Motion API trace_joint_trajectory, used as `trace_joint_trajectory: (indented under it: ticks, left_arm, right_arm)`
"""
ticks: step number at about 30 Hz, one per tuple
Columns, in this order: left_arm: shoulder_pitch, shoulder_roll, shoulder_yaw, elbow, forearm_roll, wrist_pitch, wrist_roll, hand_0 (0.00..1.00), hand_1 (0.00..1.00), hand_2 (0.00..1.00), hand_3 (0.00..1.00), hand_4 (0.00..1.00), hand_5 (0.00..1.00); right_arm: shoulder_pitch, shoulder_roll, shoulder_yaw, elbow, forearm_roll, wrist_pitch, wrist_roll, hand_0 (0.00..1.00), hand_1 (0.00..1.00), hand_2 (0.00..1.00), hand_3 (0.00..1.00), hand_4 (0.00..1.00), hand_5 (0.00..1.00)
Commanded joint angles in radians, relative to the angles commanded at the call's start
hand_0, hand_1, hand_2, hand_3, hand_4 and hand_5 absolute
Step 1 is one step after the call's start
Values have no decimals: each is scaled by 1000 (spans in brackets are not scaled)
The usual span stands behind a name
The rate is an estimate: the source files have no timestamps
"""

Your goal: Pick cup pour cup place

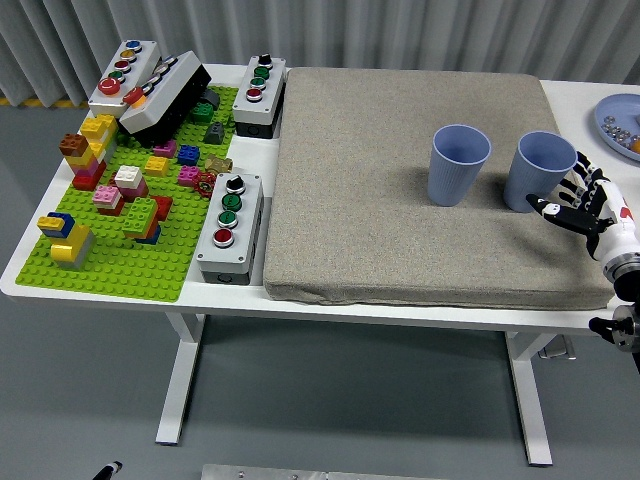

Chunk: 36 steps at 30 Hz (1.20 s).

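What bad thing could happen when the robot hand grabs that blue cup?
The right hand comes in open, right beside the right cup. A sideways bump could tip the cup on the soft grey mat. It might also knock into the left cup standing close by. The plate at the table's right edge sits near the arm's path too.

Two blue cups (459, 164) (540, 171) stand upright, side by side, apart
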<state>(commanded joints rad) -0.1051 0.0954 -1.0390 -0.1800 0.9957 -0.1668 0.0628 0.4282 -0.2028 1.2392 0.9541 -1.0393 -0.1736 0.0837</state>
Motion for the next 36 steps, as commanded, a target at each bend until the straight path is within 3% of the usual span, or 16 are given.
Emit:
trace_joint_trajectory:
  ticks: [36]
  left_arm:
    - [-17,3,13,0,2,-2,-2,864,830,897,795,642,998]
  right_arm:
    - [84,44,-35,-96,37,23,10,917,887,966,998,865,234]
